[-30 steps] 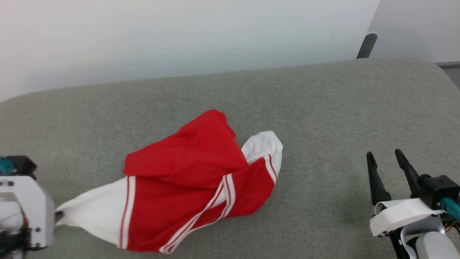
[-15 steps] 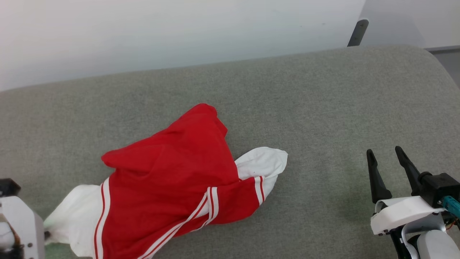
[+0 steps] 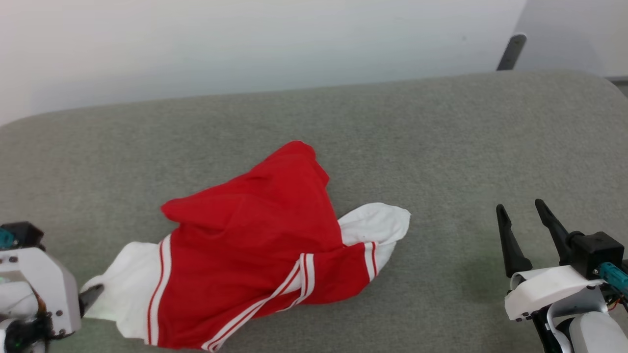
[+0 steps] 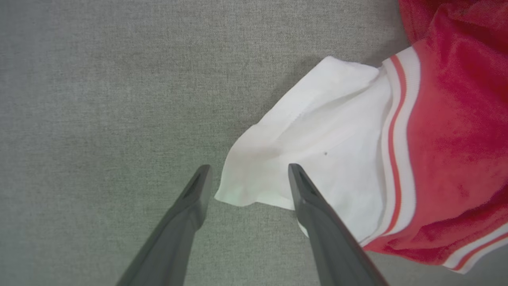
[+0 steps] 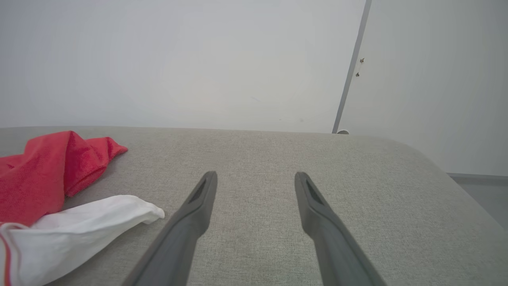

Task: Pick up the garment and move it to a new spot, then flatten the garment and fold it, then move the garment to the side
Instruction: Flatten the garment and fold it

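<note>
Grey-green upholstery [image 3: 466,137] stretched wide below a white wall [image 3: 245,39]. The garment [image 3: 255,245] lay crumpled on its left-middle part, with one white sleeve end [image 4: 317,131] reaching to the left gripper [image 4: 249,169]. This gripper's fingers were spread, and the sleeve corner lay between them, not pinched. The right gripper [image 3: 519,206], well apart from the cloth, was also spread and held nothing.

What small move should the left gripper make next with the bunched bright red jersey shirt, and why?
Probably draw the left gripper away from the white sleeve end of the bright red jersey shirt: its open fingers have just let go of that corner, though the shirt lies crumpled on the grey fabric surface and still needs pulling flat. The right gripper hangs open, apart.
</note>
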